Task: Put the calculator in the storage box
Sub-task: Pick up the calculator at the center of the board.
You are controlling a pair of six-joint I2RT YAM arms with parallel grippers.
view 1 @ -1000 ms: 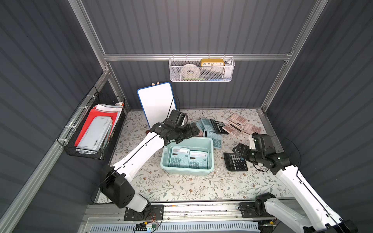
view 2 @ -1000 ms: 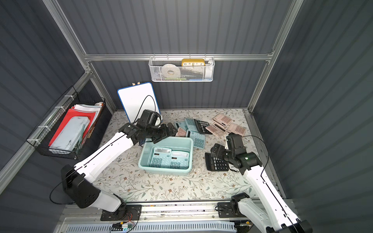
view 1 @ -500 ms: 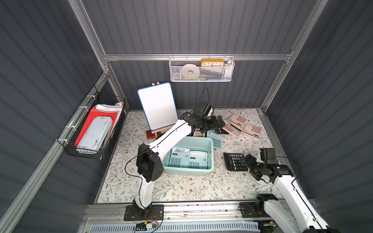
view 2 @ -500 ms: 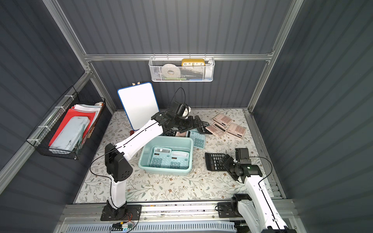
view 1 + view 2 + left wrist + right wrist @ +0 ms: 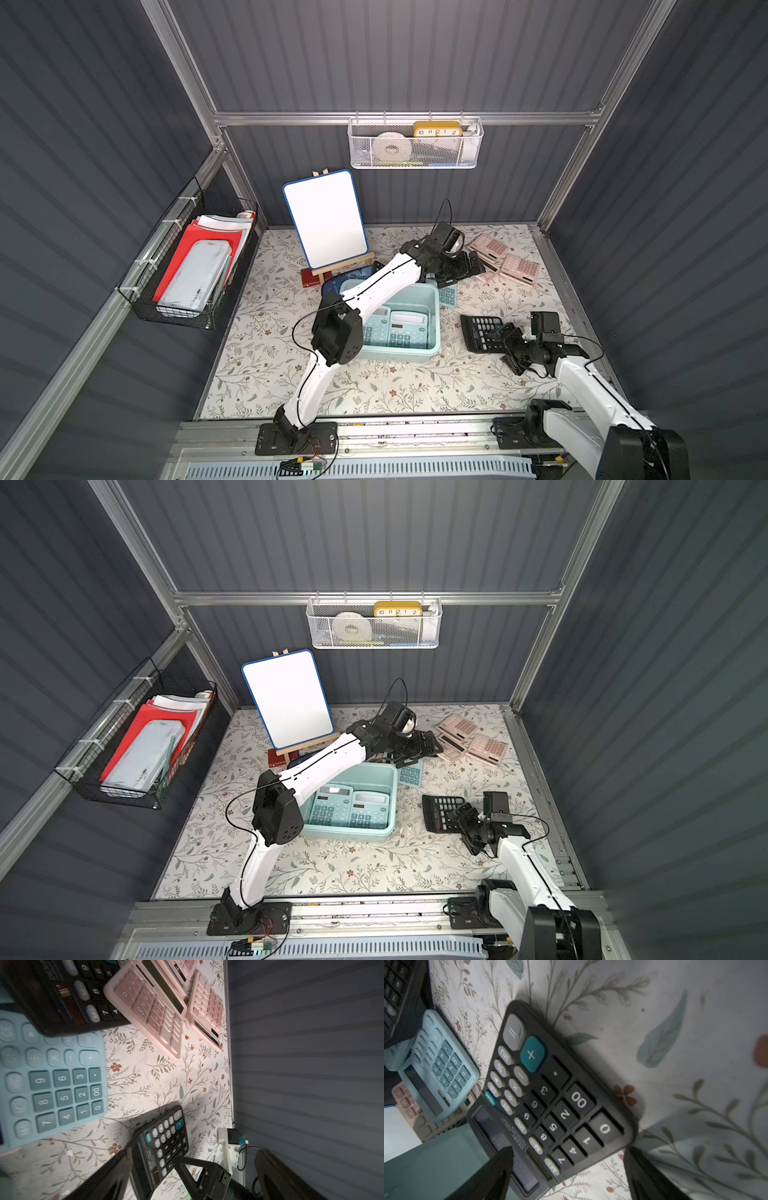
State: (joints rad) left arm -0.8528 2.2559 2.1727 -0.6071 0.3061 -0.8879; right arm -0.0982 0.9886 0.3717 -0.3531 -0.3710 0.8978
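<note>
**Operator:** What is in the storage box [image 5: 433, 303]?

**Technician:** Two teal calculators [image 5: 395, 330] lie flat side by side, keys up, and cover most of its floor. In both top views the left arm crosses above the box's left half.

**Operator:** Where is the black calculator [image 5: 478, 332]?

**Technician:** It lies flat on the worktop [image 5: 374, 395], outside the box on its right. A strip of bare floral surface separates the two.

**Operator:** What state are the tools in?

**Technician:** The right tool [image 5: 505, 341] is spread wide at the calculator's edge. In the right wrist view one finger [image 5: 496, 1172] overlaps the display end, and the other stands clear past the key end (nothing clamped).

The left tool [image 5: 466, 268] is released and empty. It is above a rear cluster made up of a rear black calculator [image 5: 62, 991], a loose teal calculator [image 5: 52, 1084] and pink calculators [image 5: 519, 268].

**Operator:** What are the other containers?

**Technician:** The white mesh basket [image 5: 415, 160] on the back wall holds a tape roll [image 5: 390, 147] and a yellow clock [image 5: 436, 129]. The black wire basket [image 5: 178, 316] on the left wall holds a red folder [image 5: 183, 253] and a grey case [image 5: 195, 274].

**Operator:** Where is there open room?

**Technician:** The widest open surface is the front strip between the box and the worktop's front edge. There is also open surface to the left of the box, in front of the whiteboard [image 5: 326, 220].
</note>
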